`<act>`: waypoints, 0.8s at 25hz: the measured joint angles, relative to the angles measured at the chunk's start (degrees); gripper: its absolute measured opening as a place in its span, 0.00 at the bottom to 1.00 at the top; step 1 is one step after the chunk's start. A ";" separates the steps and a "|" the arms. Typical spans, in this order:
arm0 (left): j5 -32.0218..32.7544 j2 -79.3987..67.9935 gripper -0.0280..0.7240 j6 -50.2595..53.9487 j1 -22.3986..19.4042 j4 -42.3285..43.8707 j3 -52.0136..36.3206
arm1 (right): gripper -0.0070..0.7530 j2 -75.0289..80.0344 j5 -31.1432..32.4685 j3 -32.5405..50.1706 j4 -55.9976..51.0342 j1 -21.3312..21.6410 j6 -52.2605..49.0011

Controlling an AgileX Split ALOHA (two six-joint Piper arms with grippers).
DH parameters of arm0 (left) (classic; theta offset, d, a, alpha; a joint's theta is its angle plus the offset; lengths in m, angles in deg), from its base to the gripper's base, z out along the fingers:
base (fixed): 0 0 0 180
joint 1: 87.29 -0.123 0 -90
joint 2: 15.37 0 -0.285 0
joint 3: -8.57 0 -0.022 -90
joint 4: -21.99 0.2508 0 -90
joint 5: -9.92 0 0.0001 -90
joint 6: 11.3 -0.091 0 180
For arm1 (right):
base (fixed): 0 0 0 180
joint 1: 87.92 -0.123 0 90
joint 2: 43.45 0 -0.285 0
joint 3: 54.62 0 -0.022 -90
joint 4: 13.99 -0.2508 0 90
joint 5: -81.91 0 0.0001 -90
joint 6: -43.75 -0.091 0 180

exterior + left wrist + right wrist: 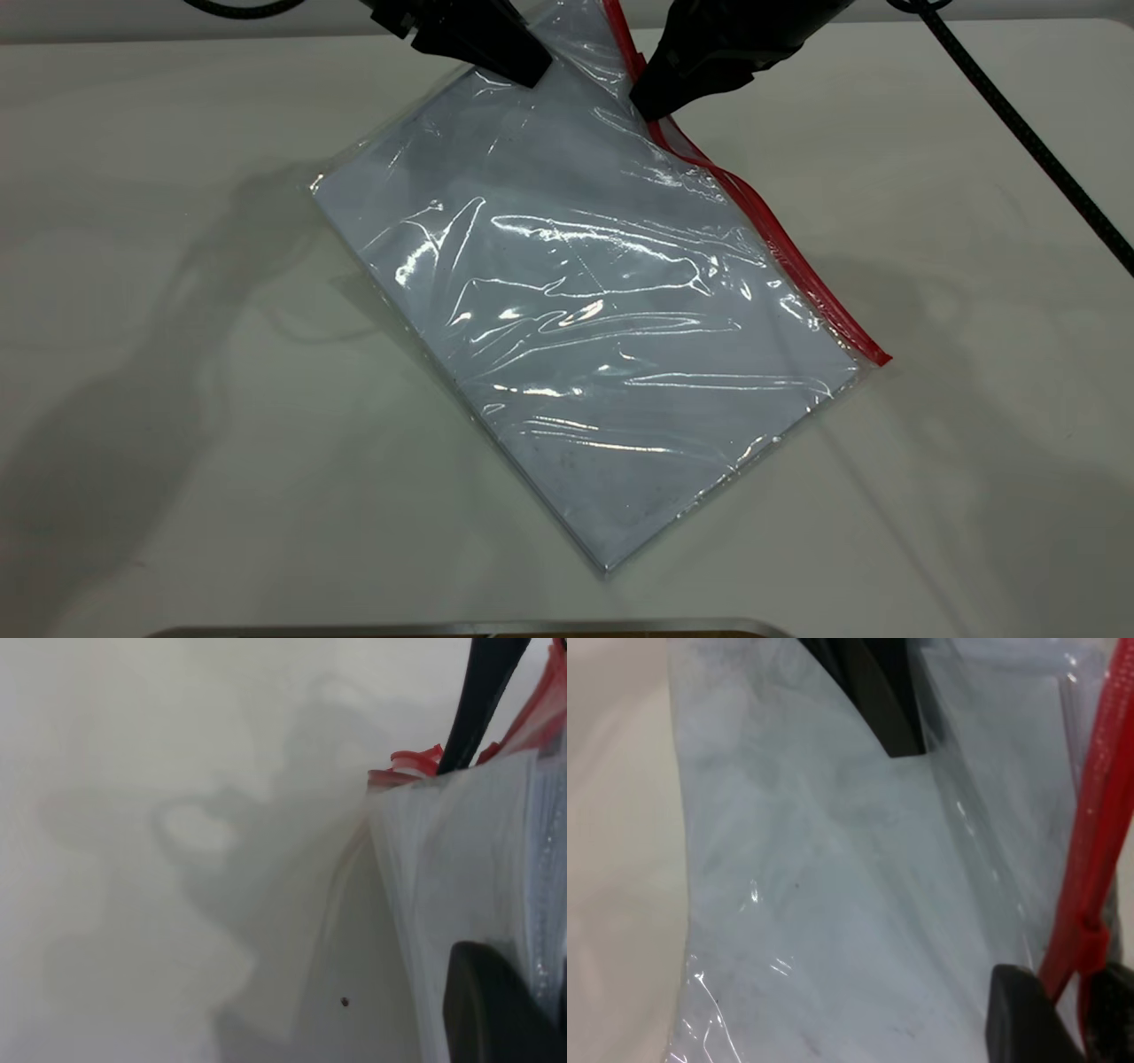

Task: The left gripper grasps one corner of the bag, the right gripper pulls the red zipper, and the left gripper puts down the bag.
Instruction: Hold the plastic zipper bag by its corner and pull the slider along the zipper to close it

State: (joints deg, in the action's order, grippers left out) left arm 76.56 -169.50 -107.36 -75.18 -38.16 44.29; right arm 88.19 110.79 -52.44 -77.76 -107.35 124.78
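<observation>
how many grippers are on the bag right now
2. The left gripper holds the bag at its raised top edge; the right gripper sits on the red zipper beside it.

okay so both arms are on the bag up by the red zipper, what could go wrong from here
1. The left gripper holds the bag only near its far edge; a hard pull may slip the slick plastic out.
2. The right gripper straddles the thin red zipper; pulled off the strip's line, the jaws may slide off.
3. The bag's near end rests on the table; the paper sheets inside may shift as it is tugged.
</observation>
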 joint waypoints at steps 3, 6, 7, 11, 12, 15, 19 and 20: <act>-0.05 0.00 0.11 0.00 0.00 -0.05 0.00 | 0.38 0.00 0.23 0.00 -0.85 0.00 0.49; -0.05 0.00 0.11 0.00 0.00 -0.16 0.00 | 0.39 0.00 0.23 -0.05 -1.95 0.00 0.79; -0.05 0.00 0.11 0.00 0.00 -0.16 0.00 | 0.39 0.00 0.23 -0.25 -2.13 0.00 0.93; -0.05 0.00 0.11 0.05 0.00 -0.43 0.00 | 0.35 0.07 0.93 -1.74 -2.98 0.00 1.05; -0.05 0.00 0.11 0.05 0.00 -0.42 0.00 | 0.33 0.07 1.09 -1.86 -3.04 0.00 1.05; 0.00 0.00 0.11 0.05 0.00 -0.42 0.00 | 0.30 0.07 1.14 -1.86 -3.04 0.07 1.05; 0.00 0.00 0.11 0.05 0.00 -0.42 0.00 | 0.27 0.07 1.19 -1.86 -3.04 0.07 1.05; 0.00 0.00 0.11 0.05 0.00 -0.42 0.00 | 0.25 0.07 1.19 -1.86 -3.04 0.07 1.18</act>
State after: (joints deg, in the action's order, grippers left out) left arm 76.56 -169.50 -107.31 -75.18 -38.58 44.29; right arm 88.26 111.98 -54.30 -80.79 -107.28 125.95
